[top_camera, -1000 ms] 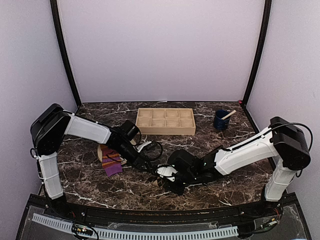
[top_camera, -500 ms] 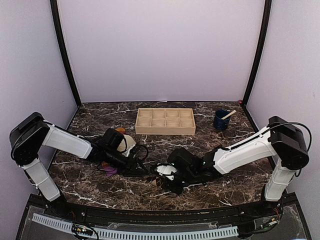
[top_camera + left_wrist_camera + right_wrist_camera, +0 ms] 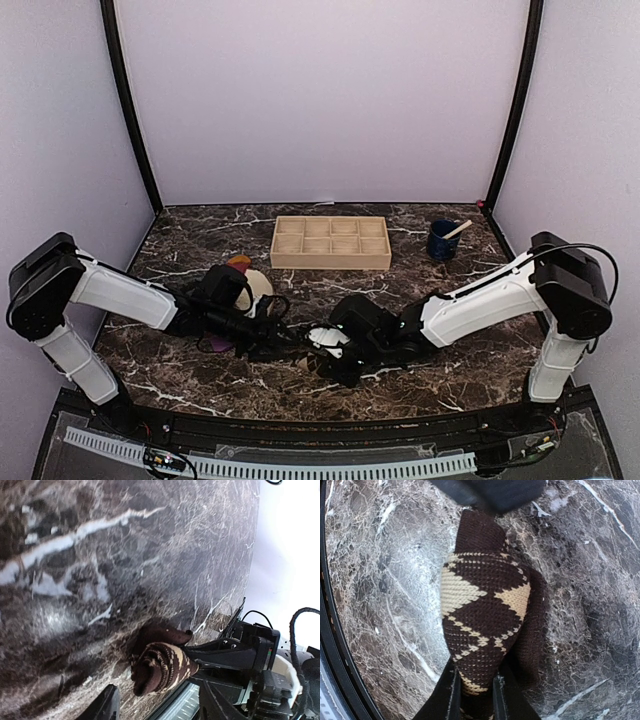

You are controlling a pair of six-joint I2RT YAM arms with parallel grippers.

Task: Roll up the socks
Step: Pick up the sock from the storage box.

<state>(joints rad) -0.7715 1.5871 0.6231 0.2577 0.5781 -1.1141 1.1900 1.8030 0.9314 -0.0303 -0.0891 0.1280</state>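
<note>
Our right tool (image 3: 475, 697) pinches the argyle sock (image 3: 480, 617) at one end, its length running straight ahead along the desk (image 3: 380, 580). Our left tool (image 3: 159, 704), jaws wide, faces the sock just ahead, apparently not touching it.

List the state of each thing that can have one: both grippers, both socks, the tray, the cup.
Right gripper: shut on argyle sock.
Argyle sock: bunched up, pinched at one end.
Left gripper: open, empty, facing argyle sock.
Purple sock: not held, mostly hidden under left arm.
Tray: compartments empty.
Cup: upright, stick inside.
</note>
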